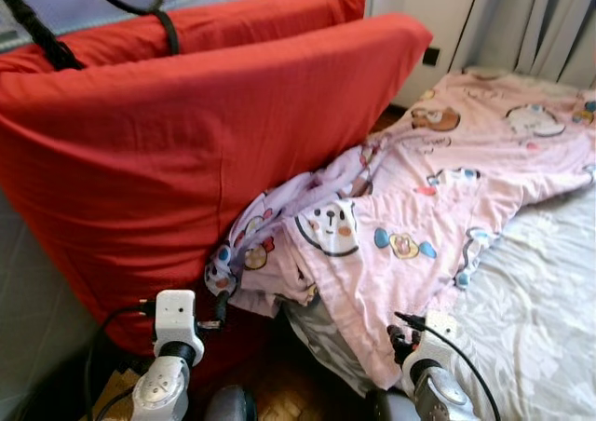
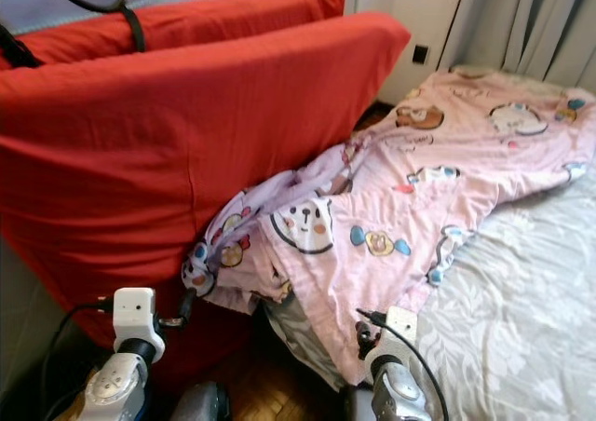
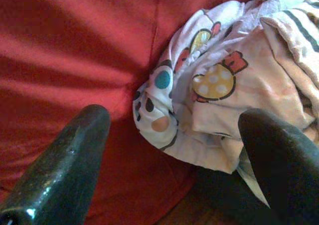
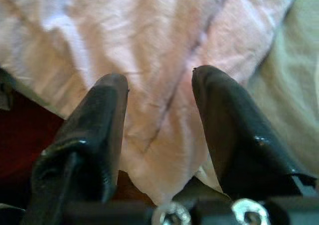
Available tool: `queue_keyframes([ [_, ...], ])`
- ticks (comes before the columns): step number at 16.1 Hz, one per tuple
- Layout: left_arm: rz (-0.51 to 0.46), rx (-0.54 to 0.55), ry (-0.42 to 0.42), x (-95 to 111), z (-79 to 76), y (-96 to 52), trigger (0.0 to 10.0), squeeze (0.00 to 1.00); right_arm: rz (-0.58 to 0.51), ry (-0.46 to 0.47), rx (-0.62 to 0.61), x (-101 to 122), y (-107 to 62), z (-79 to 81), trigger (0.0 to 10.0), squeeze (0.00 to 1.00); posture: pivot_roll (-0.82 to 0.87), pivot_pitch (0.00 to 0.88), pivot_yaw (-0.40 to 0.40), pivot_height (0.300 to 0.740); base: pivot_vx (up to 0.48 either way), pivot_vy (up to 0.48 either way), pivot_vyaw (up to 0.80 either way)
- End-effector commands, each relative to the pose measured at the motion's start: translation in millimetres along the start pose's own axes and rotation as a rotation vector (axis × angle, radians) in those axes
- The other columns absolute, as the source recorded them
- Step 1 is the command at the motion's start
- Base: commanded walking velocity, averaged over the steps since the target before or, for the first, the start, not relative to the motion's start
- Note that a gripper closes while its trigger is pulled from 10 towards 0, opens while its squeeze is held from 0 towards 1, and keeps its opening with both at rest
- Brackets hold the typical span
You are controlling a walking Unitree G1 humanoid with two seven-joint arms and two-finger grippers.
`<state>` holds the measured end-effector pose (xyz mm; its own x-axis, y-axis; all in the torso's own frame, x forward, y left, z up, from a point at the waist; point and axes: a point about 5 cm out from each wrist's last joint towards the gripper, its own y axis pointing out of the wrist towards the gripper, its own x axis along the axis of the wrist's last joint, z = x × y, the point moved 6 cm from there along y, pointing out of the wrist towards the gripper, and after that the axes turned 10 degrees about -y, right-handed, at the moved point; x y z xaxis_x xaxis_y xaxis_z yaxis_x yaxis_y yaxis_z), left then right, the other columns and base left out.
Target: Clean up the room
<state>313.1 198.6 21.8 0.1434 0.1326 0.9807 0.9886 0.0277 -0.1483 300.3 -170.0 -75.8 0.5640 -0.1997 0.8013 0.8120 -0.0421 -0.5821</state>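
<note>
A pink cartoon-print blanket [image 1: 438, 193] lies rumpled across a bed with a pale grey patterned sheet [image 1: 540, 300], its near corner spilling over the bed's near edge toward the wooden floor [image 1: 279, 398]. At the bed's left side, two large red cushions [image 1: 186, 132] stand propped on edge, and a bunched fold of the blanket is pressed against the nearer one. The left pincer [image 3: 174, 150] is spread wide, pointing at that bunched fold where it meets the red fabric, touching nothing. The right pincer [image 4: 159, 115] is also open, about half spread, hovering just above the blanket's hanging edge near where the grey sheet begins. The step in hand looks like taking hold of the blanket to straighten or fold it. To do it well, each pincer should probably close on a single thick fold near the hem, not on the sheet underneath or the cushion cover, and both should lift together so the cloth comes clear of the edge without dragging on the floor.
</note>
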Motion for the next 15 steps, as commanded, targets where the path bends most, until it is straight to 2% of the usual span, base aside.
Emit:
queue_keyframes([
  [1, 0.014, -0.001, 0.006, 0.8, 5.0, -2.3, 10.0, 0.00, -0.009, 0.059, -0.007, 7.6, 2.9, 2.3, 10.0, 1.00, 0.06, 0.116, 0.026, 0.607, 0.000, 0.000, 0.00],
  [3, 0.018, -0.003, 0.013, 2.2, 7.1, -5.3, 10.0, 0.00, -0.025, 0.092, -0.018, 14.2, 4.7, 2.8, 10.0, 1.00, 0.06, 0.136, 0.030, 0.607, 0.000, 0.000, 0.00],
  [4, 0.032, 0.004, 0.020, 1.4, 10.2, -10.4, 10.0, 0.00, -0.073, 0.107, -0.044, 28.2, 6.7, 1.2, 10.0, 0.65, 0.06, 0.150, 0.032, 0.607, 0.000, 0.000, 0.00],
  [5, 0.039, 0.007, 0.021, -0.8, 11.1, -12.2, 10.0, 0.00, -0.091, 0.123, -0.054, 32.4, 6.9, -0.1, 10.0, 0.00, 0.06, 0.153, 0.032, 0.607, 0.000, 0.000, 0.00],
  [7, 0.065, 0.007, 0.026, -7.3, 10.2, -18.2, 10.0, 0.00, -0.092, 0.148, -0.079, 30.3, 6.0, -3.5, 10.0, 0.00, 0.06, 0.151, 0.031, 0.607, 0.000, 0.000, 0.00],
  [9, 0.069, 0.004, 0.029, -8.5, 7.5, -21.4, 10.0, 0.00, -0.058, 0.184, -0.108, 15.1, 2.3, -11.5, 10.0, 0.00, 0.07, 0.150, 0.028, 0.607, 0.000, 0.000, 0.00],
  [12, 0.075, 0.004, 0.038, -8.0, 8.0, -25.0, 10.0, 0.00, -0.011, 0.288, -0.140, -0.5, -1.1, -21.2, 10.0, 0.00, 0.07, 0.155, 0.027, 0.607, 0.000, 0.000, 0.00],
  [15, 0.077, 0.005, 0.045, -6.2, 9.8, -29.9, 10.0, 0.00, 0.013, 0.321, -0.123, -5.1, -1.3, -21.4, 10.0, 0.00, 0.08, 0.168, 0.031, 0.607, 0.000, 0.000, 0.00],
])
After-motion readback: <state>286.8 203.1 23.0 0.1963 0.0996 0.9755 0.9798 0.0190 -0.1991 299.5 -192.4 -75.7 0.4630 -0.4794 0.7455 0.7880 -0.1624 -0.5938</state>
